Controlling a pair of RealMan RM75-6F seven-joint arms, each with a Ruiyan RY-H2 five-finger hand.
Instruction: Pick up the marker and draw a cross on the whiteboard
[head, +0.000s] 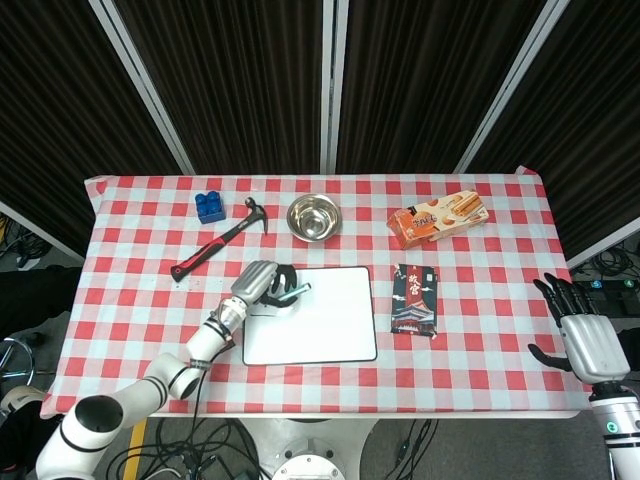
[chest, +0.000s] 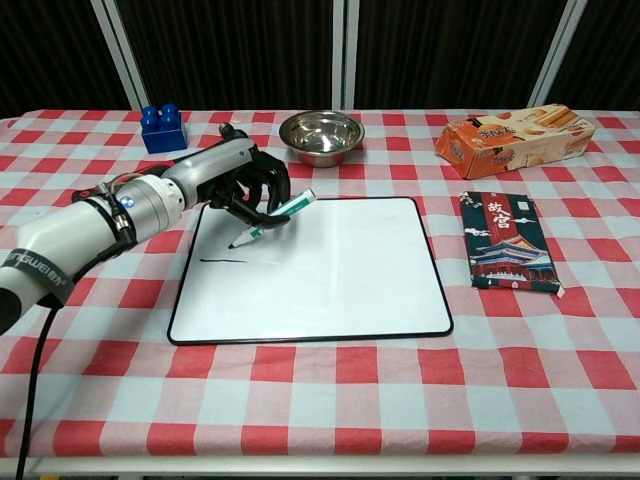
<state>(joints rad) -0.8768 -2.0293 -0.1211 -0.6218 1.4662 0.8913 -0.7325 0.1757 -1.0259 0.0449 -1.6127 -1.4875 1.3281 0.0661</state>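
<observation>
My left hand (chest: 238, 180) (head: 262, 285) grips a green-capped marker (chest: 271, 219) over the upper left part of the whiteboard (chest: 330, 280) (head: 330, 325). The marker slants down to the left, its tip just above the board near a short black line (chest: 222, 261). I cannot tell whether the tip touches the surface. My right hand (head: 580, 335) hangs off the table's right edge in the head view, fingers spread and holding nothing.
A hammer (chest: 150, 183) and blue block (chest: 162, 127) lie behind my left arm. A steel bowl (chest: 321, 135) stands just behind the board. A dark booklet (chest: 504, 241) and a biscuit box (chest: 513, 138) sit at the right.
</observation>
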